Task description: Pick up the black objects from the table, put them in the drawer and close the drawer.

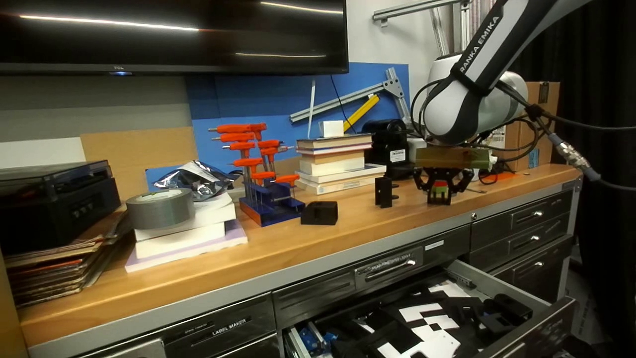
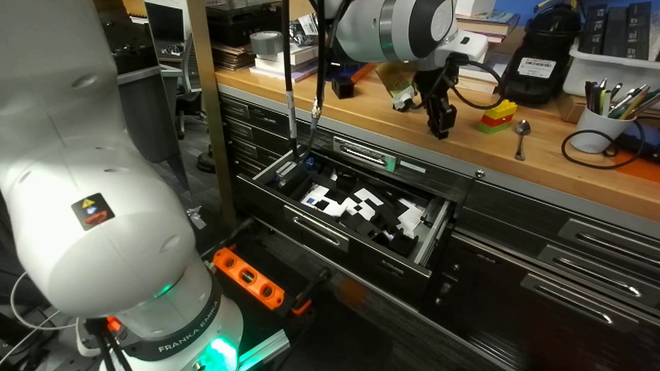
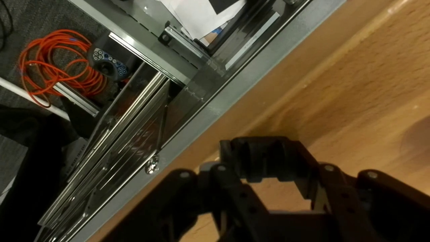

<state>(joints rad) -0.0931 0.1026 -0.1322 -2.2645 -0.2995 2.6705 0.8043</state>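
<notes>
Black box (image 1: 319, 213) and black block (image 1: 383, 194) on the table (image 1: 278, 243), drawer (image 2: 361, 255) open.
I have the gripper (image 1: 439, 198) near the front edge, fingers about half open; the block stands nearby, the box beside the tool rack (image 1: 268, 204).

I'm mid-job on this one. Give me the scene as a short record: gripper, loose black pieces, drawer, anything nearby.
Position: gripper over the table, near its front edge
Jaws: not wide open; whether holding anything is unclear
Black pieces on table: low black box beside the orange-handled tool stand; upright black block, between box and gripper in an exterior view
Storage: drawer pulled open, black and white items inside
Nearby: toy-brick stack and spoon on the table
</notes>
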